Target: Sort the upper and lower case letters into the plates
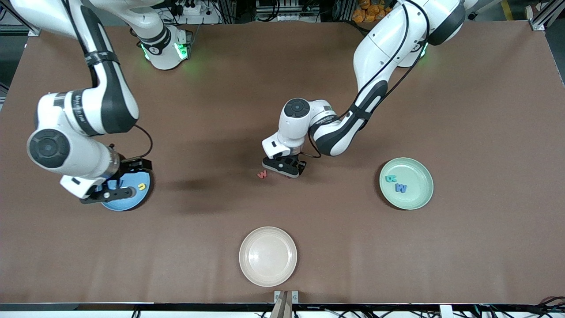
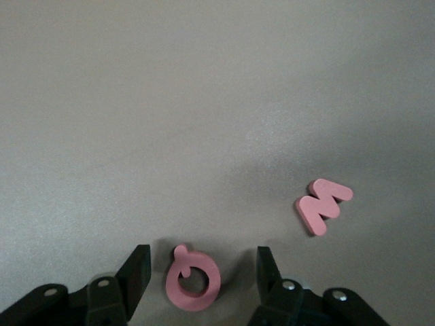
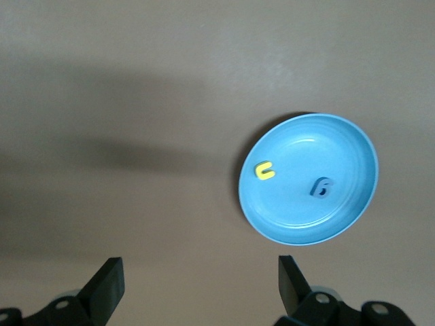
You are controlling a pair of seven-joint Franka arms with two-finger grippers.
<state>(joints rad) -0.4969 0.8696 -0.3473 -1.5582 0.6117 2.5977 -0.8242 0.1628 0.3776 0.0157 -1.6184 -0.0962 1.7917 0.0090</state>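
Note:
My left gripper [image 1: 288,168] is low over the table's middle, open, its fingers astride a pink ring-shaped letter [image 2: 194,280] without touching it. A pink W-shaped letter [image 1: 262,174] lies on the table beside it, toward the right arm's end, and shows in the left wrist view [image 2: 323,205]. My right gripper [image 1: 110,192] hangs open and empty over the blue plate [image 1: 137,198]. That plate [image 3: 340,146] holds a yellow letter [image 3: 264,171] and a dark blue letter [image 3: 321,188]. The mint green plate [image 1: 419,170] holds a teal letter [image 1: 390,178] and a blue letter [image 1: 401,188].
A cream-beige plate [image 1: 268,256] sits near the table's front edge, nearer to the front camera than the left gripper. The brown table surface [image 1: 212,110] stretches wide around the plates.

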